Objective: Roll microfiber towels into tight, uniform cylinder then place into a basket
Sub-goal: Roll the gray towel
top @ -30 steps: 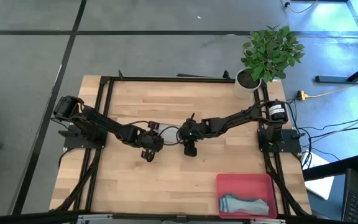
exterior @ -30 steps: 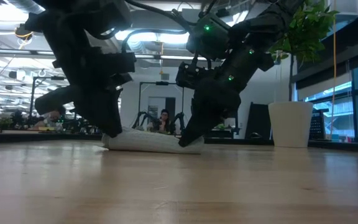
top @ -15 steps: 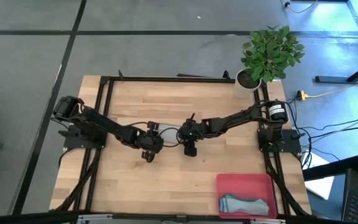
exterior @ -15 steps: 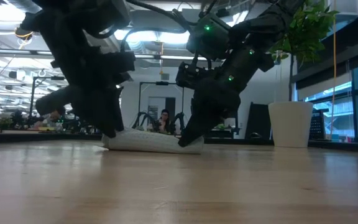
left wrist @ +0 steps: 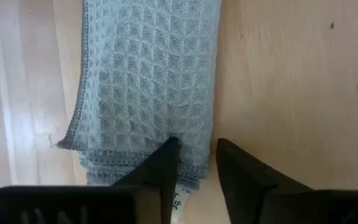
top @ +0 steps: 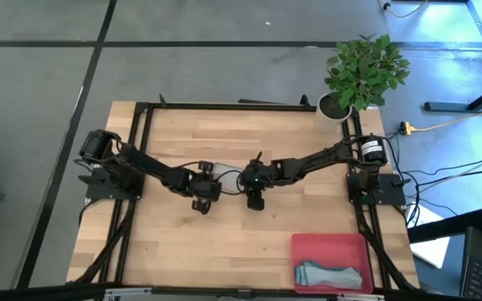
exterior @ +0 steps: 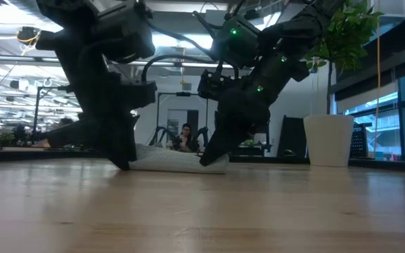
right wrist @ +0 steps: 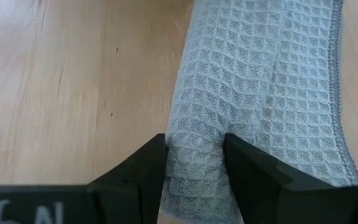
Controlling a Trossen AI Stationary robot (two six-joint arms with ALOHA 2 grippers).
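Both my grippers work the folded towel (exterior: 178, 160) mid-table: my right gripper (right wrist: 194, 162) pinches one end between its fingers, while my left gripper (left wrist: 194, 163) stands parted at the other end, one fingertip on the hem. Well away from that towel, the pink basket (top: 329, 247) holds a rolled towel (top: 330, 275).

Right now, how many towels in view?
2. One rolled towel lies in the pink basket at the table's front right; the other towel is mid-table between both grippers, mostly hidden from above.
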